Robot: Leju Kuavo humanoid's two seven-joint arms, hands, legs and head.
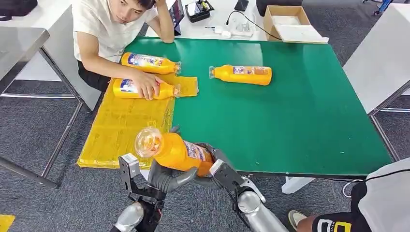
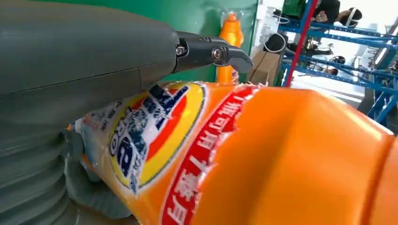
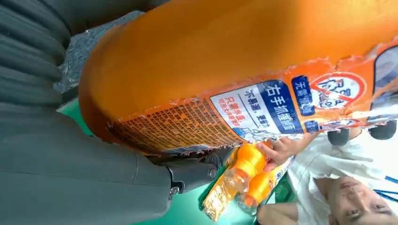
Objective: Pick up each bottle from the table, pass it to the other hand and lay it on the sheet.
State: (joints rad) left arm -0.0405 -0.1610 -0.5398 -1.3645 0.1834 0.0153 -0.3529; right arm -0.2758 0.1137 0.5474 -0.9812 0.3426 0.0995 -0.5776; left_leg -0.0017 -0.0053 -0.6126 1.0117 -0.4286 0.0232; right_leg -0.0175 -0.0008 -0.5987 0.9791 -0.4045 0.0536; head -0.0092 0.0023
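Note:
An orange bottle (image 1: 176, 151) hangs over the front edge of the green table (image 1: 290, 121), its clear cap end toward the yellow sheet (image 1: 121, 130). My left hand (image 1: 167, 178) holds it from below and my right hand (image 1: 220, 166) grips its base end. The label fills the left wrist view (image 2: 155, 150) with my left hand (image 2: 84, 61) beside it, and my right hand (image 3: 70, 178) wraps the bottle (image 3: 225, 61) too. Two bottles (image 1: 147, 62) (image 1: 130, 88) lie on the sheet. Another bottle (image 1: 241, 74) lies on the bare table.
A seated person leans on the table's far left, one hand (image 1: 147, 83) resting on the nearer sheet bottle. A cardboard box (image 1: 285, 21) stands at the back. A white table (image 1: 382, 58) is at the right, and another person (image 1: 377, 203) is at the lower right.

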